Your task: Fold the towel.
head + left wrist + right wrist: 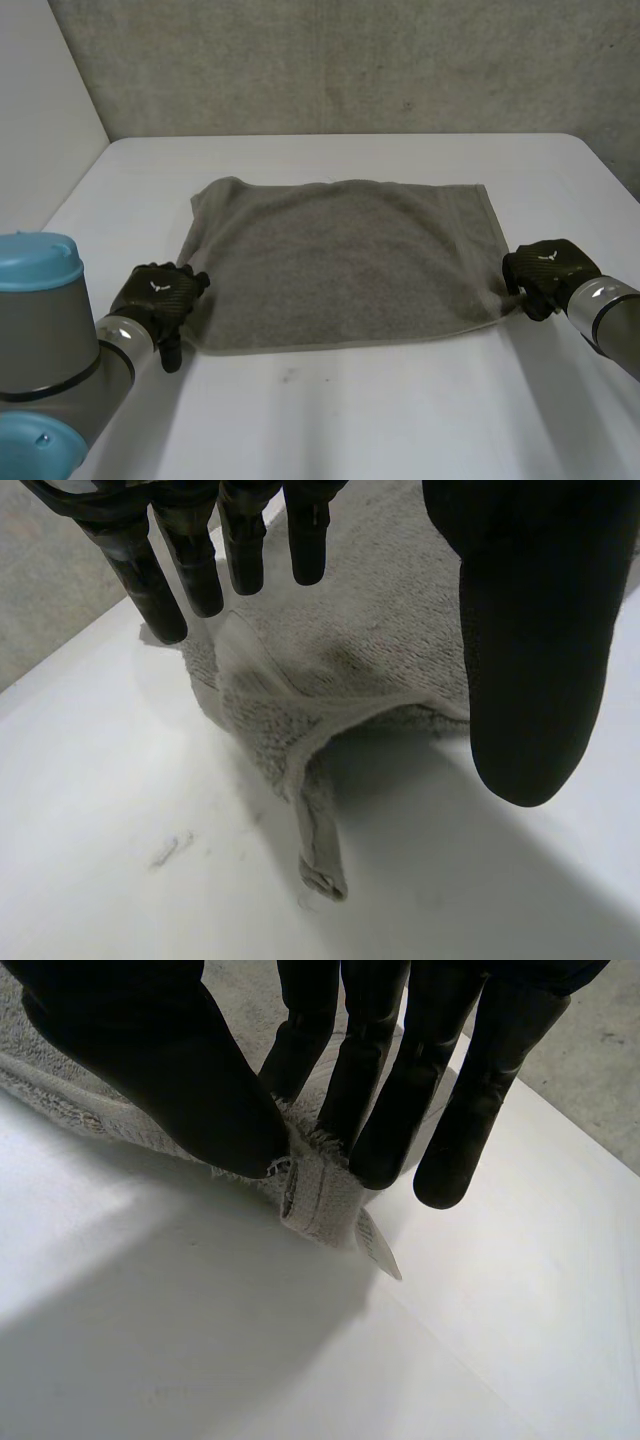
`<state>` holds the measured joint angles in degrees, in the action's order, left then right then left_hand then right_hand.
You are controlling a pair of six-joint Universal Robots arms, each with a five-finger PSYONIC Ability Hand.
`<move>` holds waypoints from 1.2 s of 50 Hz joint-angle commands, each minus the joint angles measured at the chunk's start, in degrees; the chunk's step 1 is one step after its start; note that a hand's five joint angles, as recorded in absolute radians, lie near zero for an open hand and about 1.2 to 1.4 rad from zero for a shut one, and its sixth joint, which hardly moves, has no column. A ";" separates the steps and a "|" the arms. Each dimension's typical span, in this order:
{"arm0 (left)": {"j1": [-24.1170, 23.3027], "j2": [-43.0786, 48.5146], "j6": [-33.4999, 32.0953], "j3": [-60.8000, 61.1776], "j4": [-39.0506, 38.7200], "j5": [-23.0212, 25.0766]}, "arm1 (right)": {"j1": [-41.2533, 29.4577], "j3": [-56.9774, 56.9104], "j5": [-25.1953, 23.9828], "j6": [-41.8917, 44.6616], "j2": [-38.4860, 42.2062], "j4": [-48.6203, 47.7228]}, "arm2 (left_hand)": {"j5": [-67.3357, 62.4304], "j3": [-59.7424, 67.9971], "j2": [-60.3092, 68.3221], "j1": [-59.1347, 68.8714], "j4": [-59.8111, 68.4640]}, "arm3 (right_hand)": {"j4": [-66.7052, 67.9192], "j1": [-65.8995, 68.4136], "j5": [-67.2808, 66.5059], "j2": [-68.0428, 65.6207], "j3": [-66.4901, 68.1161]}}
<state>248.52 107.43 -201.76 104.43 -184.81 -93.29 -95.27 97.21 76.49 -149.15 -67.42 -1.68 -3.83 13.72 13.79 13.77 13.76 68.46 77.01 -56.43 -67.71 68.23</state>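
Note:
A grey towel (345, 262) lies spread flat on the white table (340, 410). My left hand (158, 294) hovers at the towel's near left corner, open, with its fingers (190, 560) straight and its thumb (535, 640) apart from them. The loose corner of the towel (318, 780) lies on the table below that hand, untouched. My right hand (545, 275) is at the near right corner. There its thumb (170, 1070) and fingers (370, 1080) pinch the towel's hem (315, 1195), and a small label (378, 1245) sticks out below the grip.
A grey wall (340, 60) stands behind the table's far edge. Bare white tabletop stretches in front of the towel and to both sides. A faint smudge (290, 376) marks the table near the towel's front edge.

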 commanded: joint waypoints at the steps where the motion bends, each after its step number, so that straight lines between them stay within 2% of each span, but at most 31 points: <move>1: 0.39 0.41 0.05 2.01 -6.51 -0.05 | 0.00 0.17 0.06 0.00 0.45 0.01 | -5.95 6.06 5.99 6.01 6.02 | 11.54 2.99 -13.57 -12.29 11.77; 10: 2.06 3.49 0.05 2.36 -12.51 0.04 | -0.09 0.61 0.06 0.53 0.62 -0.34 | -14.05 14.15 14.09 14.10 14.12 | 11.54 2.99 -13.57 -12.29 11.77; 15: 3.72 3.75 0.05 2.54 -16.01 -0.05 | -0.09 0.70 0.06 0.70 0.62 -0.95 | -23.44 23.55 23.48 23.50 23.51 | 11.54 2.99 -13.57 -12.29 11.77; 21: 5.57 3.58 -0.04 3.59 -16.81 0.22 | -0.09 0.70 0.15 0.70 1.24 -0.95 | -31.20 31.31 31.25 31.26 31.27 | 11.54 2.99 -13.57 -12.29 11.77; 23: 5.75 3.58 -0.13 4.12 -16.90 1.27 | -0.18 0.53 0.15 0.70 1.24 -0.87 | -39.06 39.17 39.11 39.12 39.13 | 11.54 2.99 -13.57 -12.29 11.77; 24: 5.75 3.58 -0.13 4.12 -16.90 1.27 | -0.18 0.53 0.15 0.70 1.24 -0.87 | -39.11 39.22 39.15 39.17 39.18 | 11.54 2.99 -13.57 -12.29 11.77; 26: 5.84 3.58 -0.74 4.91 -17.07 2.59 | -0.18 0.35 0.15 0.79 1.33 -0.87 | -57.68 57.79 57.73 57.74 57.75 | 11.54 2.99 -13.57 -12.29 11.77; 27: 5.84 3.58 -0.74 4.91 -17.08 2.59 | -0.18 0.35 0.15 0.79 1.33 -0.87 | -57.78 57.89 57.82 57.84 57.85 | 11.54 2.99 -13.57 -12.29 11.77; 28: 6.10 3.58 -1.27 5.26 -17.34 2.85 | -0.18 0.26 0.15 0.79 1.41 -0.87 | -66.08 66.19 66.13 66.14 66.16 | 11.54 2.99 -13.57 -12.29 11.77; 35: 7.86 2.88 -4.70 6.67 -18.22 3.29 | -0.53 -0.18 0.06 0.79 1.33 -0.69 | -66.17 66.28 66.21 66.23 66.24 | 11.54 2.99 -13.57 -12.29 11.77; 41: 7.86 1.91 -4.79 6.93 -18.13 3.29 | -0.71 0.00 0.06 0.70 1.33 -0.69 | -66.17 66.28 66.21 66.23 66.24 | 11.54 2.99 -13.57 -12.29 11.77; 42: 7.95 1.82 -4.79 7.11 -18.04 3.29 | -0.71 0.17 0.15 0.70 1.33 -0.69 | -59.20 59.30 59.24 59.25 59.27 | 11.54 2.99 -13.57 -12.29 11.77; 43: 7.95 1.82 -4.79 7.11 -18.04 3.29 | -0.71 0.17 0.15 0.70 1.33 -0.69 | -59.13 59.23 59.17 59.18 59.20 | 11.54 2.99 -13.57 -12.29 11.77; 44: 7.86 1.82 -4.87 7.37 -17.87 3.29 | -0.79 0.26 0.15 0.79 1.33 -0.60 | -45.30 45.41 45.35 45.36 45.37 | 11.54 2.99 -13.57 -12.29 11.77; 45: 7.86 1.82 -4.88 7.72 -17.78 3.29 | -0.79 0.26 0.15 0.79 1.41 -0.69 | -39.17 39.28 39.21 39.23 39.24 | 11.54 2.99 -13.57 -12.29 11.77; 60: 8.03 1.73 -4.79 8.95 -18.13 3.12 | -0.79 0.44 0.24 0.79 1.50 -0.69 | -36.92 37.03 36.97 36.98 36.99 | 11.54 2.99 -13.57 -12.29 11.77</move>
<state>256.46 109.10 -206.57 113.26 -202.81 -90.07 -96.07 97.57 76.65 -148.36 -65.92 -2.37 -34.96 44.99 44.90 45.01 44.93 68.46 77.01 -56.43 -67.71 68.23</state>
